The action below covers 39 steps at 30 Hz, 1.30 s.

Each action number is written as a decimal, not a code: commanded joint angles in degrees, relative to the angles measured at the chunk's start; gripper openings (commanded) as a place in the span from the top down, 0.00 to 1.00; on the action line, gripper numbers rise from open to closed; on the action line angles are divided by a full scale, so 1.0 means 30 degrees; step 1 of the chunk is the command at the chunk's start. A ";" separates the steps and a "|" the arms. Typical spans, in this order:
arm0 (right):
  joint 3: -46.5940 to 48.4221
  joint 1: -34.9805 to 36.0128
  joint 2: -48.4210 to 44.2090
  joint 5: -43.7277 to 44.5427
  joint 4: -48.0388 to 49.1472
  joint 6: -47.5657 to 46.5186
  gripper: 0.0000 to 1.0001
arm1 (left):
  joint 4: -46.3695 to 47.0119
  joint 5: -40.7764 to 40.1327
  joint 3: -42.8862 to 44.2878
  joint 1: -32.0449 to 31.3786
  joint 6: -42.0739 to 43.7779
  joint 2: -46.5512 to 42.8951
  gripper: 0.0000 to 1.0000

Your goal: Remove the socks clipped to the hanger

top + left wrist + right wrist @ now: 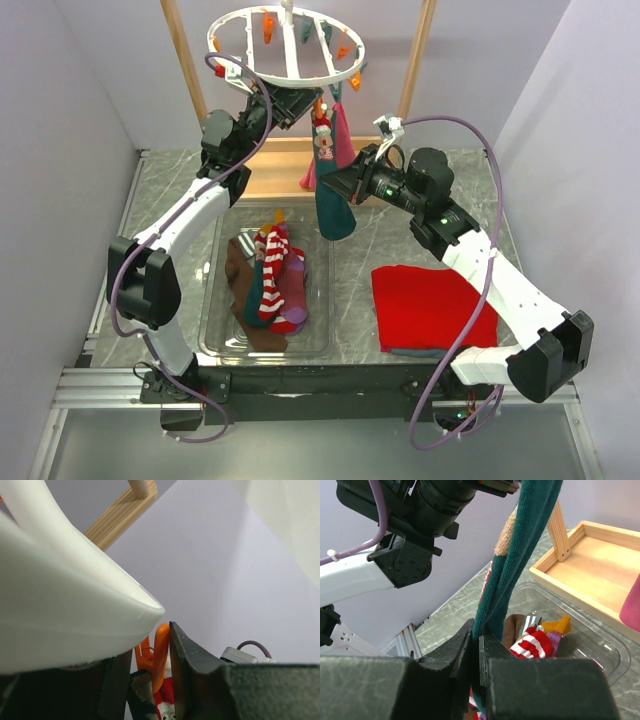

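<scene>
A dark teal sock hangs from an orange clip under the white ring hanger. My left gripper is raised to the ring, its jaws round that clip. One finger presses a clip handle. The other stands close by the second handle, its tip hidden behind the ring. My right gripper is shut on the sock lower down; in the right wrist view the sock runs down between the closed jaws. Several loose socks lie in the clear bin.
A pink cloth hangs behind the teal sock. More coloured clips hang from the ring. A red folded cloth lies on the table to the right. A wooden tray and the stand's posts are at the back.
</scene>
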 commanded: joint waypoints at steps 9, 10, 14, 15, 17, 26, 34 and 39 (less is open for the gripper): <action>-0.0567 0.0592 -0.0761 -0.1131 -0.0530 0.0196 0.87 | 0.0144 -0.0019 0.0644 -0.0022 0.0118 -0.0463 0.87; -0.0596 0.0592 -0.0790 -0.1102 -0.0559 0.0196 0.87 | -0.0003 -0.0048 0.0644 -0.0051 0.0176 -0.0464 0.87; -0.1093 0.0622 -0.1141 -0.1101 -0.0647 0.0167 0.87 | -0.0705 0.0098 0.0732 -0.0051 0.0294 -0.0522 0.77; -0.1240 0.0622 -0.1432 -0.1072 -0.0763 0.0167 0.87 | -0.0881 0.0214 0.0703 -0.0051 0.0323 -0.0581 0.72; -0.1881 0.0622 -0.1784 -0.0868 -0.0881 0.0108 0.87 | -0.1407 0.0418 0.0528 -0.0051 0.0382 -0.0727 0.55; -0.5718 0.0651 -0.4772 -0.0895 -0.0794 0.0898 0.87 | -0.2492 0.2790 -0.1230 -0.0022 0.1169 -0.2249 0.21; -0.8298 0.0738 -0.6766 -0.1189 0.0172 0.2275 0.87 | -0.7059 0.3702 -0.3835 -0.0080 0.4446 -0.6435 0.12; -0.8566 0.2230 -0.6621 0.0826 -0.0119 0.2219 0.87 | -0.9609 0.3378 -0.7320 -0.0080 0.6238 -1.1004 0.10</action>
